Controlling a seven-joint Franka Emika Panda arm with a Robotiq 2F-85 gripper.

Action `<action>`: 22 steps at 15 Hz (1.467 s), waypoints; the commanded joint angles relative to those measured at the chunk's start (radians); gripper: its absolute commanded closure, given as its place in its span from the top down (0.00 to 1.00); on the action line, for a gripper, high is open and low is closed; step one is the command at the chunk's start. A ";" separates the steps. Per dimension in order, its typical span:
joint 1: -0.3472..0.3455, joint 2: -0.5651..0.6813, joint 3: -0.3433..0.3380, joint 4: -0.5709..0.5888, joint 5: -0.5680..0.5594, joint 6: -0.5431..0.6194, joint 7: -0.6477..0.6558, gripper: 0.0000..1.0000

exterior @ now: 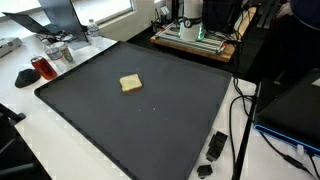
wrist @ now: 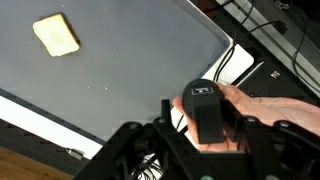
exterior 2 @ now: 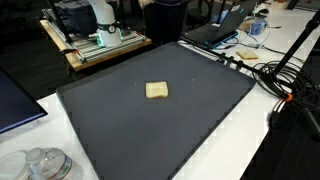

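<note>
In the wrist view a person's hand holds a black box-shaped device with a small white label between the fingers of my gripper. The jaws stand on either side of the device; whether they press on it I cannot tell. This happens past the edge of the dark mat, over the white table. A tan, sponge-like square lies on the mat far from the gripper, and shows in both exterior views. Neither exterior view shows the gripper.
Cables run along the mat's edge by the gripper. Small black devices lie on the white table beside the mat. Drink cans and plastic bottles stand at a corner. A laptop and a wooden cart with equipment stand behind.
</note>
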 commanded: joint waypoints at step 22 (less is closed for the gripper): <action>-0.097 0.227 -0.045 0.234 -0.010 -0.157 0.009 0.07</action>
